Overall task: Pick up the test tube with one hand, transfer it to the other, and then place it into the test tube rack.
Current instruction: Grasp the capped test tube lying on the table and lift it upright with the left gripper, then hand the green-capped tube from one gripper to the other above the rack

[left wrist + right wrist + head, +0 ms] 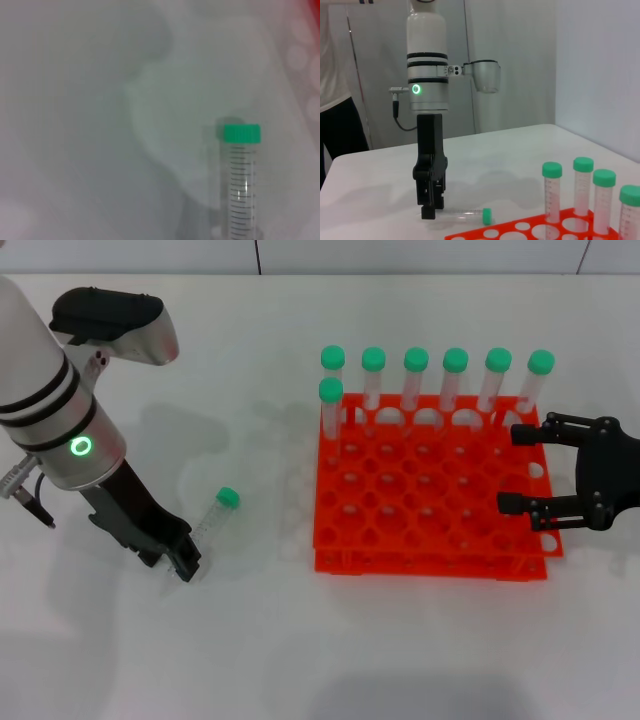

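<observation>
A clear test tube with a green cap [212, 516] lies on the white table, left of the orange test tube rack [430, 564]. My left gripper [180, 562], on the silver-white arm with the green ring, is down at the table at the tube's capless end. The left wrist view shows the tube [242, 180] close below the camera. The right wrist view shows the left gripper [431, 207] at the end of the lying tube [465, 215]. My right gripper [510, 468], all black, is open and empty above the rack's right edge.
Several identical green-capped tubes [415, 380] stand in the rack's back row, and one more [331, 405] stands in the left column. They also show in the right wrist view [582, 192]. A corner of the rack [312, 20] shows in the left wrist view.
</observation>
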Robot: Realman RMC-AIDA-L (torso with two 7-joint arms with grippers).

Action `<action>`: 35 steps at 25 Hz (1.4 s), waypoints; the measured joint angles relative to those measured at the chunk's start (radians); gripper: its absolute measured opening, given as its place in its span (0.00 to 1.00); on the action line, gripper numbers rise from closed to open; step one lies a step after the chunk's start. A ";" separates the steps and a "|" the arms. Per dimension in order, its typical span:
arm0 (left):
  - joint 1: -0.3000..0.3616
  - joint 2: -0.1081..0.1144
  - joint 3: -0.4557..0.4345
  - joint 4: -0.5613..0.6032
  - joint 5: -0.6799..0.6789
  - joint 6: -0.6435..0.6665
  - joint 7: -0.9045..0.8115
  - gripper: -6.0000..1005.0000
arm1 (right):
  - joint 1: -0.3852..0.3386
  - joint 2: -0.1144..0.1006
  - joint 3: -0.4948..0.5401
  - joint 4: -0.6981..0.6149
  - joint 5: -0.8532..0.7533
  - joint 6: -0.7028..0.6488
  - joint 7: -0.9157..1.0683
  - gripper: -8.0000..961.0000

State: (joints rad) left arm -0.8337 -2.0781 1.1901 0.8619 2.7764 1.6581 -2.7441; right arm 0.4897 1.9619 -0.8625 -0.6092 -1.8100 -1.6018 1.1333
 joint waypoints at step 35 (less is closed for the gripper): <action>0.130 -0.002 0.041 0.484 -0.008 -0.119 -0.003 0.20 | -0.022 -0.011 0.018 -0.011 0.021 -0.017 0.009 0.91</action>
State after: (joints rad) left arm -0.7040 -2.0800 1.2306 1.3463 2.7686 1.5395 -2.7467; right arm 0.4674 1.9512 -0.8446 -0.6198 -1.7889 -1.6192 1.1428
